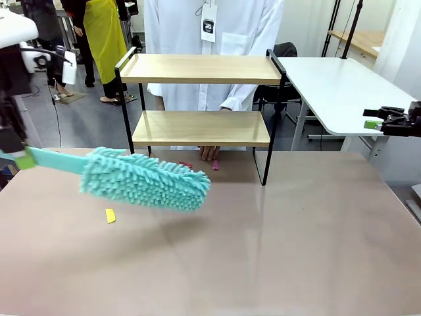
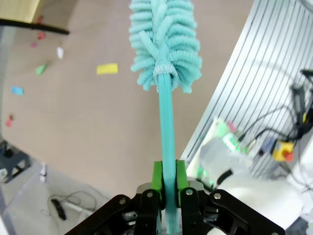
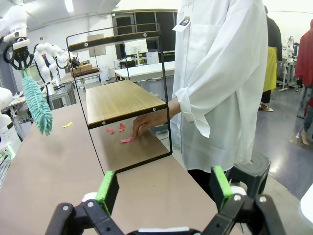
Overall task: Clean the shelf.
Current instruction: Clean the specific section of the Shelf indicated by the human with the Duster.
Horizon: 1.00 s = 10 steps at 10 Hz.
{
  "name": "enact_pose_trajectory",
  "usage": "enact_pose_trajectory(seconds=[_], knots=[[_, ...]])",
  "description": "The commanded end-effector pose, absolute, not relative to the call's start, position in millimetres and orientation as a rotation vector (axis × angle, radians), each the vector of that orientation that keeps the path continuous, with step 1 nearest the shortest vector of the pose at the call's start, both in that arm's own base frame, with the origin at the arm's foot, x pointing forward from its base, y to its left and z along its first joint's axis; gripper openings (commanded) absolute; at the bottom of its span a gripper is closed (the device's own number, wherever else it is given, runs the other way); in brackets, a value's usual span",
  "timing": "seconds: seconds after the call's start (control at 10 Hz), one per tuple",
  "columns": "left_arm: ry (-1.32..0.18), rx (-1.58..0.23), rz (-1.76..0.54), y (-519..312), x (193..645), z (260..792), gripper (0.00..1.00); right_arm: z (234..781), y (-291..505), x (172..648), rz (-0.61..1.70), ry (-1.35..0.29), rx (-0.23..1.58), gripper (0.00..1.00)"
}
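The shelf [image 1: 200, 128] stands at the far middle of the brown table, two light wooden boards in a thin black frame, both boards bare. My left gripper [image 1: 21, 158] is at the far left, shut on the teal handle of a fluffy teal duster [image 1: 145, 179] that hovers over the table in front of the shelf's left side. In the left wrist view the left gripper [image 2: 167, 182] clamps the handle and the duster head [image 2: 164, 44] points away. My right gripper [image 1: 373, 118] hangs open at the right edge. The right gripper [image 3: 164, 188] faces the shelf [image 3: 122, 100] end-on.
A person in a white coat stands behind the shelf, one hand [image 1: 210, 153] on the table under it beside pink scraps [image 3: 127, 139]. A yellow scrap [image 1: 110, 215] lies below the duster. Several coloured scraps [image 2: 41, 68] lie nearby. A white table [image 1: 342, 85] stands back right.
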<state>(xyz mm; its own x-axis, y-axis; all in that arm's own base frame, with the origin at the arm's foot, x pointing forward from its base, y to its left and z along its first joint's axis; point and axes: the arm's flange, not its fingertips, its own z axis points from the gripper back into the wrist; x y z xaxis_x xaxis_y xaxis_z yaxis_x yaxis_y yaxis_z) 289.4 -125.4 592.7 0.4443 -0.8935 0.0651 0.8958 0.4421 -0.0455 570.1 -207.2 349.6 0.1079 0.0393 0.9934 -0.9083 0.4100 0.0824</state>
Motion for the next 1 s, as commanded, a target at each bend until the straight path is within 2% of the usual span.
enact_pose_trajectory(seconds=[0.0, 0.3, 0.7, 0.8, 0.9], knots=[[-0.139, -0.141, -1.023, -148.3, 283.0, 573.2, 0.13, 352.0, -204.6, 570.6, 0.862, -1.266, 0.898, 1.00], [-0.222, -0.207, -0.834, -209.3, 287.1, 531.6, 0.13, 352.0, -204.6, 570.6, 0.862, -1.266, 0.898, 1.00], [-0.295, -0.293, -0.715, -259.5, 310.5, 484.3, 0.13, 352.0, -204.6, 570.6, 0.862, -1.266, 0.898, 1.00], [-0.199, -0.336, -0.743, -255.7, 315.2, 482.6, 0.13, 352.0, -204.6, 570.6, 0.862, -1.266, 0.898, 1.00], [-0.243, -0.253, -0.760, -253.5, 306.6, 488.7, 0.13, 352.0, -204.6, 570.6, 0.862, -1.266, 0.898, 1.00]])
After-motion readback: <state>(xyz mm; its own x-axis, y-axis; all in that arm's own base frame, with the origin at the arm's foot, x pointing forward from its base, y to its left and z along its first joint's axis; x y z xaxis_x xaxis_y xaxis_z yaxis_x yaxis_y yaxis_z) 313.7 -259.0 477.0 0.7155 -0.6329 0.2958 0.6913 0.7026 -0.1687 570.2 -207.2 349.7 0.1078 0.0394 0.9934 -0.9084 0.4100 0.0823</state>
